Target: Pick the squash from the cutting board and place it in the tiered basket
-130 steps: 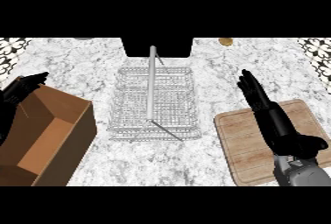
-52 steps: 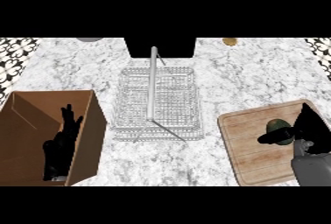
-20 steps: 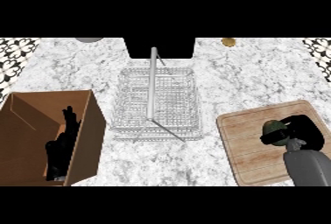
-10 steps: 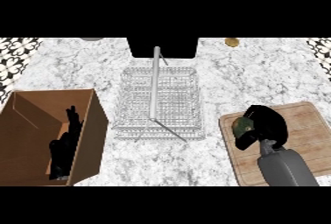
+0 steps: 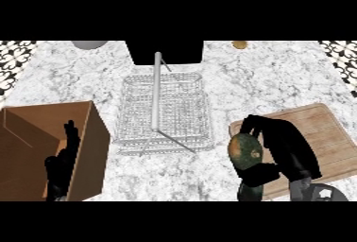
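A dark green squash (image 5: 245,151) with an orange patch is held by my right hand (image 5: 287,150), whose fingers and thumb curl round it. Hand and squash hover over the left edge of the wooden cutting board (image 5: 327,132) at the right. The wire tiered basket (image 5: 164,113) with its upright grey handle stands at the counter's middle, to the left of the squash and apart from it. My left hand (image 5: 64,163) rests open, fingers up, inside the cardboard box at the lower left.
A brown cardboard box (image 5: 28,142) fills the lower left. At the far edge sit a grey bowl (image 5: 89,44), a dark block (image 5: 164,51) and a small brown round object (image 5: 239,45). Marble counter shows between basket and board.
My right hand has closed round the squash and carried it leftwards across the board to its left edge, nearer the basket. The left hand went down into the box early on and stays there.
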`<state>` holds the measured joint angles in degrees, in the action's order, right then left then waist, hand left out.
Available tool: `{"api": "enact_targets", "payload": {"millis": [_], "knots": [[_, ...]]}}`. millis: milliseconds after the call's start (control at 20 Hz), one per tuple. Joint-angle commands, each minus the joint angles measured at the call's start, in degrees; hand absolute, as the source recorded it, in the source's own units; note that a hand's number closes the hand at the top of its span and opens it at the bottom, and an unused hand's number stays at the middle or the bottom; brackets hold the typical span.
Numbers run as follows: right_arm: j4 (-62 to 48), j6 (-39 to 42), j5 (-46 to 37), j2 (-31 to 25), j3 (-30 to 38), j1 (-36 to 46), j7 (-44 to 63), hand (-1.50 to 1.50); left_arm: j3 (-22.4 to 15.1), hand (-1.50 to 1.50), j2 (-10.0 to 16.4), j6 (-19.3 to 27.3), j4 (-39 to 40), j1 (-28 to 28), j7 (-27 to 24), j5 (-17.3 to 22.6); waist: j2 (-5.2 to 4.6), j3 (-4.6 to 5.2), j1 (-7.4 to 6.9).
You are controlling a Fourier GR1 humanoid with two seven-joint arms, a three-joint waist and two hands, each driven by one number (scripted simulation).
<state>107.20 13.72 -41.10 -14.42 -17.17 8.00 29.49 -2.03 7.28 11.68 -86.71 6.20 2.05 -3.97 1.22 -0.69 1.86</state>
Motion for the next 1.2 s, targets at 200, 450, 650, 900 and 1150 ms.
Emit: {"api": "enact_targets", "payload": {"millis": [200, 450, 650, 900, 1150], "knots": [[29.3, 7.7, 11.1, -4.9, 10.3, 1.1, 4.5, 1.50, -0.3, 0.00, -1.3, -1.2, 5.3, 1.7, -0.8, 0.5, -0.68, 0.84, 0.72], [36.4, 14.8, 17.0, -4.8, 12.3, 8.4, 18.1, 1.50, 0.5, 0.00, -0.7, -2.6, 5.2, 0.0, 0.5, 1.3, -0.95, 0.87, -0.94], [30.1, 15.6, 16.6, -2.6, 12.3, 21.0, 26.2, 1.50, -2.8, 0.00, -3.2, -1.1, 3.2, 0.7, 1.4, -1.0, -1.01, 0.85, -1.85], [22.6, 15.7, 17.0, -0.3, 11.5, 33.1, 33.8, 1.50, -3.5, 0.00, -3.9, -0.6, 1.5, 2.1, 1.6, -2.0, -0.94, 0.86, -2.45], [10.7, 13.1, 12.6, 1.1, 10.5, 40.4, 31.5, 1.50, -0.2, 0.00, -1.3, -3.0, 4.2, -0.2, 0.2, -0.2, -1.22, 0.83, -2.69]]}}
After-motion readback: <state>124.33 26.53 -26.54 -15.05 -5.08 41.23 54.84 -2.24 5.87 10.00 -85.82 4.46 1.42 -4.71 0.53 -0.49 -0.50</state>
